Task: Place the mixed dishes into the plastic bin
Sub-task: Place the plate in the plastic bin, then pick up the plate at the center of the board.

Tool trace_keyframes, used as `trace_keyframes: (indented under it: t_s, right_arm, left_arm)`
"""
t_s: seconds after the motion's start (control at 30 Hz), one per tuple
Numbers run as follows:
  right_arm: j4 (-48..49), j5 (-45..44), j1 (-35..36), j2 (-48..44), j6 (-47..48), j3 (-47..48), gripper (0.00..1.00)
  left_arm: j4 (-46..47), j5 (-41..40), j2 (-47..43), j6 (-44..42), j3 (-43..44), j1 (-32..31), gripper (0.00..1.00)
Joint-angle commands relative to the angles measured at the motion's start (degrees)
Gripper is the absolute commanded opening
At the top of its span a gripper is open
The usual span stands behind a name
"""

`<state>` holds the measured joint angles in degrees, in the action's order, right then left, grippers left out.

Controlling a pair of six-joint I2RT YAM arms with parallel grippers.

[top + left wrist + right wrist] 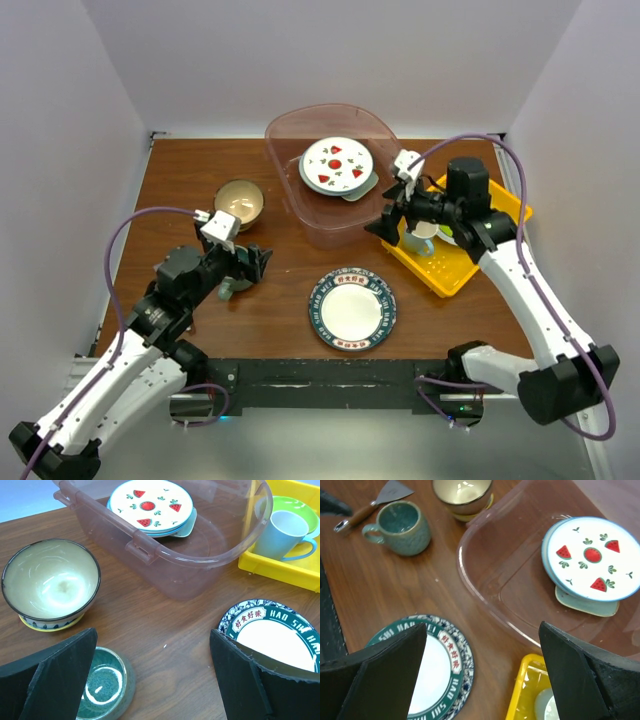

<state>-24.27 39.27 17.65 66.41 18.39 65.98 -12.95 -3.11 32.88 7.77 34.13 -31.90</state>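
Left gripper point(155, 680) and right gripper point(482, 675) both gape empty. Teal mug point(107, 682) sits under the left's finger; it looks slick and brittle, so pinch the rim.

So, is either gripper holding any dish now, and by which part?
Nothing is held. The left gripper stands open near the teal mug; the right gripper stands open beside the plastic bin.

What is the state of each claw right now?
Left claw: open, holding nothing.
Right claw: open, holding nothing.
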Motion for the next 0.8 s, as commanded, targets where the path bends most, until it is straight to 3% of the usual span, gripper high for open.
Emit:
trace_keyframes:
  t_s: [0.0, 0.3, 0.77]
  right_arm:
    - [0.54, 5.9, -1.12, -4.79, 2.7, -5.31, 0.98]
    - [3.26, 12.06, -5.08, -9.63, 2.26, -12.35, 0.98]
    - [4.06, 10.74, -5.26, -9.9, 3.4, -13.86, 0.98]
  left_arm:
    - [1.7, 1.09, 0.78, -0.48, 0.59, 0.26, 1.0]
    - [1.79, 2.5, 2.01, -0.65, 0.5, 0.17, 1.0]
    - [2.14, 6.1, 3.68, -1.09, 0.5, 0.17, 1.0]
